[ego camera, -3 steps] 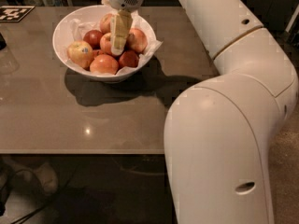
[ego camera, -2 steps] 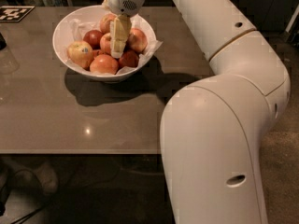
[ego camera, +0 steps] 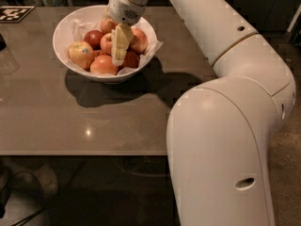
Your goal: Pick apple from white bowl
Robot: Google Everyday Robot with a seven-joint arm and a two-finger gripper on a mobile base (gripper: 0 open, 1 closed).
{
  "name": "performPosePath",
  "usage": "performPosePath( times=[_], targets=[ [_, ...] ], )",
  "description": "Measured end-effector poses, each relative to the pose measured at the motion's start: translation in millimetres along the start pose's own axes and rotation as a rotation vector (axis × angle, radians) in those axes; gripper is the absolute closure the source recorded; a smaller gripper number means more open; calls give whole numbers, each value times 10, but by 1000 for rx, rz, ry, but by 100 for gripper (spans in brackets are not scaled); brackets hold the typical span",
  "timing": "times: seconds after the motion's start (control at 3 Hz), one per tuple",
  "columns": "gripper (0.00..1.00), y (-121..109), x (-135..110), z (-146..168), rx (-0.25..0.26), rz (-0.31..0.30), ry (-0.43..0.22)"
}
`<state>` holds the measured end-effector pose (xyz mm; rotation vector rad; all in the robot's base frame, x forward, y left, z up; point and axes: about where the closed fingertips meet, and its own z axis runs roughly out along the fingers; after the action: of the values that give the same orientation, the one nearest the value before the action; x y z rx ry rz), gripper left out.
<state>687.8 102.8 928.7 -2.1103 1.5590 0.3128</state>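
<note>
The white bowl point(ego camera: 61, 28) stands on the far left part of the brown table point(ego camera: 56, 117), lined with crumpled white paper and holding several red and yellow apples. My gripper point(ego camera: 119, 46) reaches down into the bowl's right half, among the apples. It is open over a red-yellow apple point(ego camera: 107, 42), with another apple point(ego camera: 139, 40) on its right. A yellowish apple point(ego camera: 81, 53) and an orange-red apple point(ego camera: 103, 65) lie at the front of the bowl, apart from the gripper. My white arm runs from the bowl toward the lower right.
A black-and-white marker tag point(ego camera: 11, 13) lies at the table's far left corner. A dark object point(ego camera: 2, 41) sits at the left edge. The table's front edge point(ego camera: 84, 153) runs below the bowl. My arm's large body point(ego camera: 221, 154) fills the right side.
My gripper has dropped lower into the bowl among the apples. The bowl and apples have stayed in place.
</note>
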Motion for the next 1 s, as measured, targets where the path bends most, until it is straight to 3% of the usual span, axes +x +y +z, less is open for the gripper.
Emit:
performPosePath(
  times=[0.67, 1.0],
  targets=[
    [0, 124, 41, 103, -26, 1, -8],
    [19, 123, 40, 107, -26, 1, -9]
  ],
)
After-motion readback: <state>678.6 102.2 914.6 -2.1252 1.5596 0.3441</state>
